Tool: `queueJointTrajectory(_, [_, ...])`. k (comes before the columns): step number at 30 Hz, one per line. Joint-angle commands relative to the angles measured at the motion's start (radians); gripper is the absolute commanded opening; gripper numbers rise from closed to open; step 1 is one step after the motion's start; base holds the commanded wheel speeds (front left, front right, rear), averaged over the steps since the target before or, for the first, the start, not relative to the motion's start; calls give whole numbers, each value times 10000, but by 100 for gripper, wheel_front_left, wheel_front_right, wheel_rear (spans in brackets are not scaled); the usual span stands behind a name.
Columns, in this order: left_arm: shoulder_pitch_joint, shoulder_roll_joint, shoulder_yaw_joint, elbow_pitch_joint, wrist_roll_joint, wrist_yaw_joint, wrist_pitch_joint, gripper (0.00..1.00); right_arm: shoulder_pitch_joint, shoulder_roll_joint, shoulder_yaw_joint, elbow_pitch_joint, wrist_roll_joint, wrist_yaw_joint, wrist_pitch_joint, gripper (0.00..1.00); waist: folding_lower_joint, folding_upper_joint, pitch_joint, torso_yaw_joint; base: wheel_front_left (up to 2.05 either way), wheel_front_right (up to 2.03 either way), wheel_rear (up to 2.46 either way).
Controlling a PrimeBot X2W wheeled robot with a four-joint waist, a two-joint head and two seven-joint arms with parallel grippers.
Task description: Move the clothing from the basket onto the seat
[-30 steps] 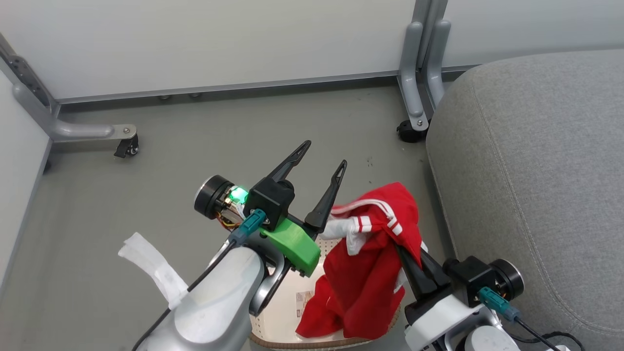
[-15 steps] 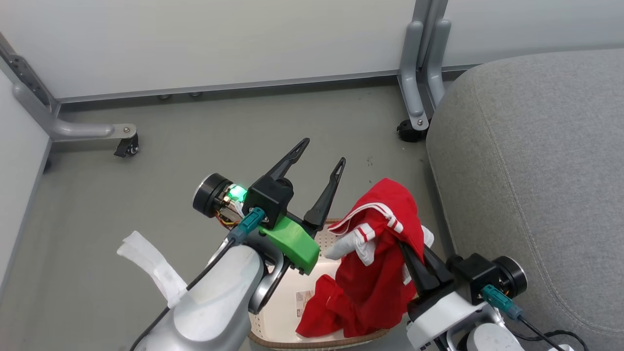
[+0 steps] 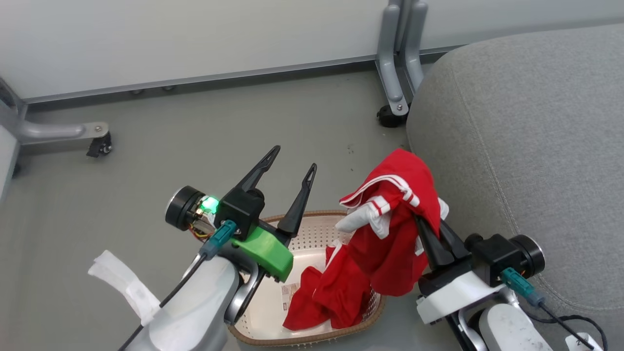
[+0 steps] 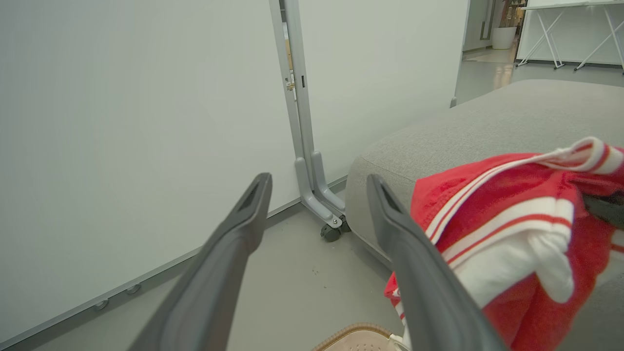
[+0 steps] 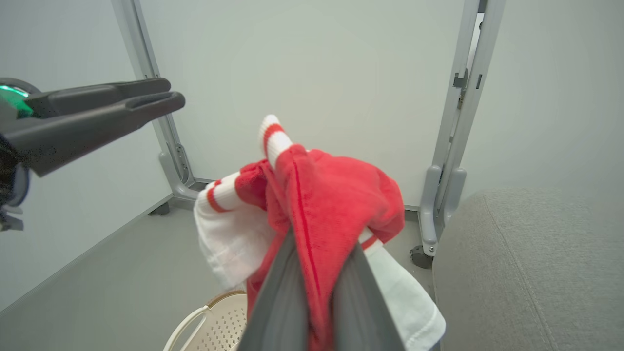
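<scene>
While tight between right fingers (image 3: 431, 243), clothing (image 3: 385, 253) over the basket (image 3: 319, 234).

Grey floor (image 3: 170, 146) is carrying everything. Basket (image 3: 321, 213) is sitting on it at btm centre of head view, near the seat (image 3: 526, 146), w/ a strip of floor showing btwn them. Seat is standing on the floor at R, taking up that side. Red clothing (image 3: 336, 297) is hanging above the basket's R side, a separate red piece lying on its btm beside a label sticker (image 3: 288, 290). Two grey partition feet w/ black castors are resting by the wall: one far L (image 3: 63, 131), one (image 3: 394, 92) just beside the seat's far corner. Dark specks (image 3: 350, 148) are lying nearby.
</scene>
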Motion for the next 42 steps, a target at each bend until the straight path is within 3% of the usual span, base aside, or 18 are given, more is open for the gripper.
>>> queueJointTrajectory(1, [218,185,76,-49,-24,36,-66,100,-197,6,-120,-145,-120,-3,-35,0,0,0,298,-459,0,0,0])
queueJointTrajectory(8, [962,756,524,-527,164,429,-177,100,-170,51,-702,-732,-270,-3,-33,0,0,0,632,-1532,0,0,0])
queueJointTrajectory(15, [2200,820,1476,-1509,433,996,-171,100,93,171,-1243,-1326,-207,-3,-33,0,0,0,902,-2487,0,0,0])
queueJointTrajectory(26, [3723,663,2243,-2279,1190,991,-164,100,750,172,-1874,-2189,-458,-3,-35,0,0,0,987,-3477,0,0,0])
queueJointTrajectory(31, [3618,575,2343,-2406,1551,838,-165,100,342,217,-2375,-2464,-385,-3,-35,0,0,0,1397,-3480,0,0,0])
queueJointTrajectory(35, [3112,467,2324,-2493,1767,623,-165,100,-499,236,-3468,-2763,-237,-4,-33,0,0,0,2159,-3083,0,0,0])
queueJointTrajectory(42, [2110,414,2392,-2526,2014,127,-165,100,-2926,-730,-5982,-2785,582,-3,-33,0,0,0,3975,-2077,0,0,0])
